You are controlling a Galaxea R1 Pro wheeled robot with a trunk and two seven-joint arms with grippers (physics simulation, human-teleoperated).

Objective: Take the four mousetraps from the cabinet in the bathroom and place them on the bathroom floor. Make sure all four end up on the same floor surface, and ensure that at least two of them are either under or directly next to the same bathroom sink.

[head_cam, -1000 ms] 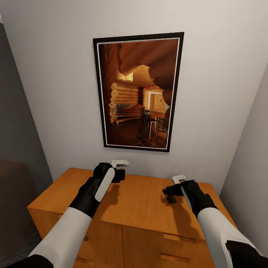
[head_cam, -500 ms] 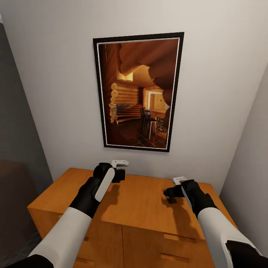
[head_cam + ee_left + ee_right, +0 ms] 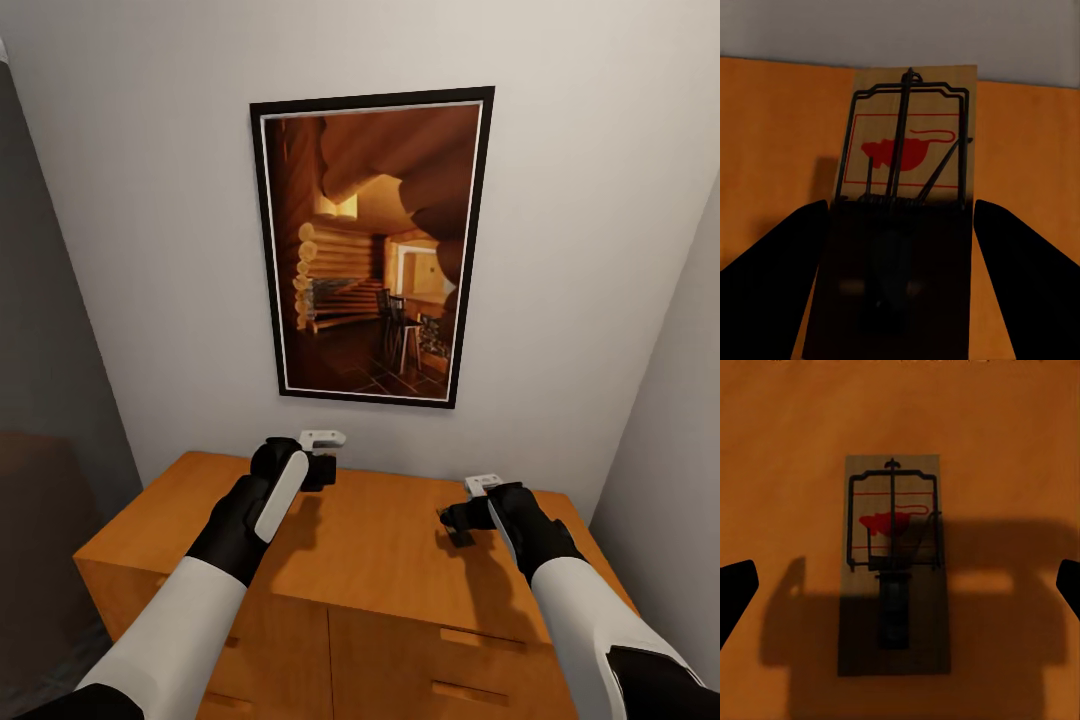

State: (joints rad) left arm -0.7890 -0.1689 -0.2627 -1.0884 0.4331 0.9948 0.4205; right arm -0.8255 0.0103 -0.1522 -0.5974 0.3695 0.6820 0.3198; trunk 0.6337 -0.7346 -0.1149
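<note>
Right pincer (image 3: 900, 585) gapes wide over a mousetrap (image 3: 894, 562) (long axis running between its fingers) at frame centre; left pincer (image 3: 900, 247) is closed on the sides of another.

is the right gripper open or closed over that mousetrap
Open: the right gripper's fingertips sit wide apart, the mousetrap lying flat between them, untouched.
</note>
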